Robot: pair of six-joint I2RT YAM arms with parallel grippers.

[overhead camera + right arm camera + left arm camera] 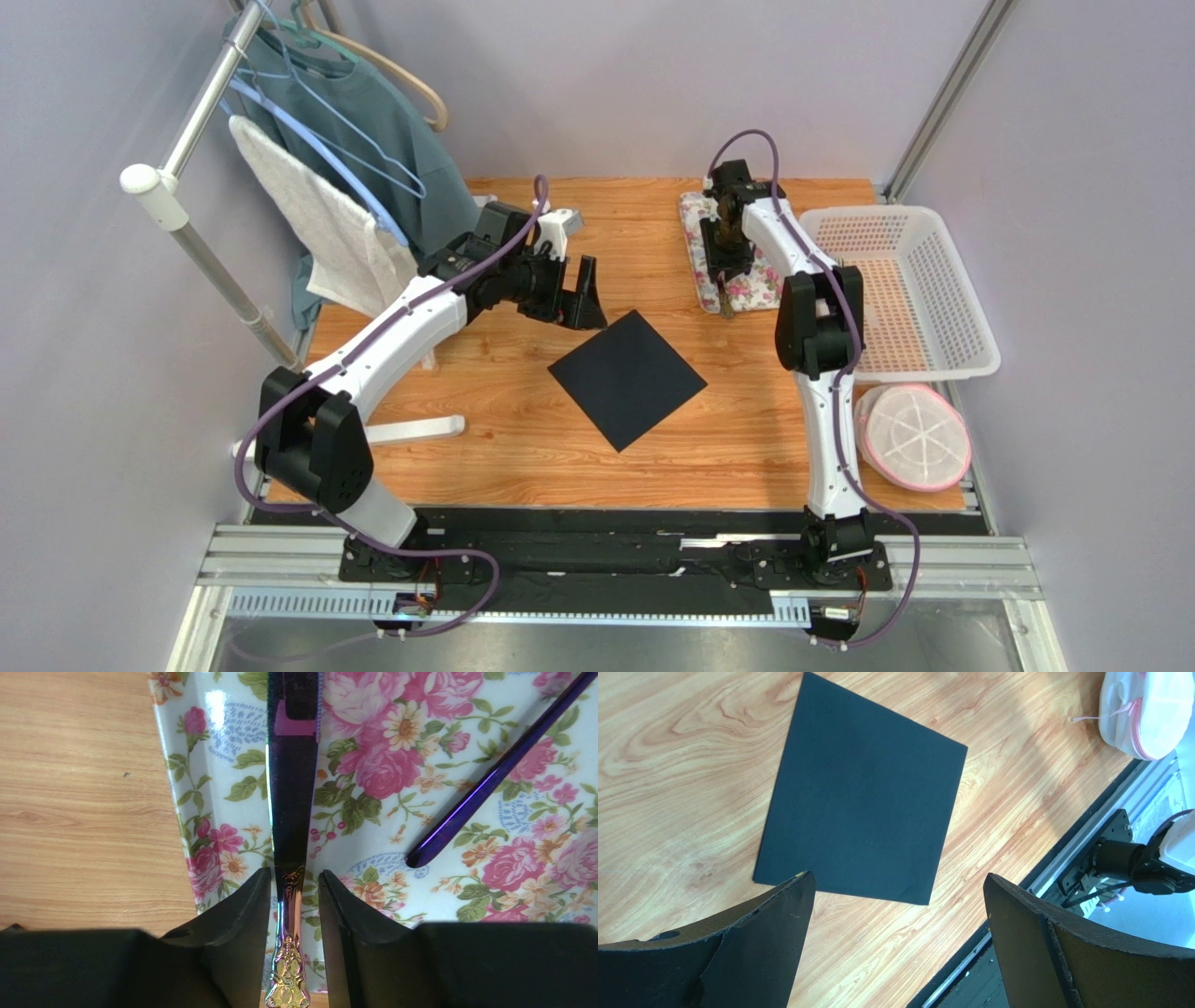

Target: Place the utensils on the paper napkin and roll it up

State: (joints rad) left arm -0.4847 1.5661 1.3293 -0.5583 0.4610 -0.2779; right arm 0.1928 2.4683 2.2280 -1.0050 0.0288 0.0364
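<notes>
Top external view: the paper napkin (pixel 627 378) lies flat on the wooden table (pixel 477 420), one corner turned toward the arm bases. The left gripper (pixel 568 291) hangs just beyond the napkin's far-left corner with its jaws spread wide and nothing between them. The right gripper (pixel 727 249) is down over the floral mat (pixel 751 287), which lies beyond and to the right of the napkin, apart from it. A white basket (pixel 912 287) stands farther right of the napkin. Left wrist view: both fingers (pixel 773 952) frame the napkin's near edge from above – no contact, no load. Right wrist view: the first utensil (pixel 291 812) lies on the mat, its ornate handle running between the fingers (pixel 242 917). The jaws sit drawn in close on either side – whether the pads press on it cannot be told. The second utensil (pixel 491 777) lies slanted on the mat, apart from the first.
</notes>
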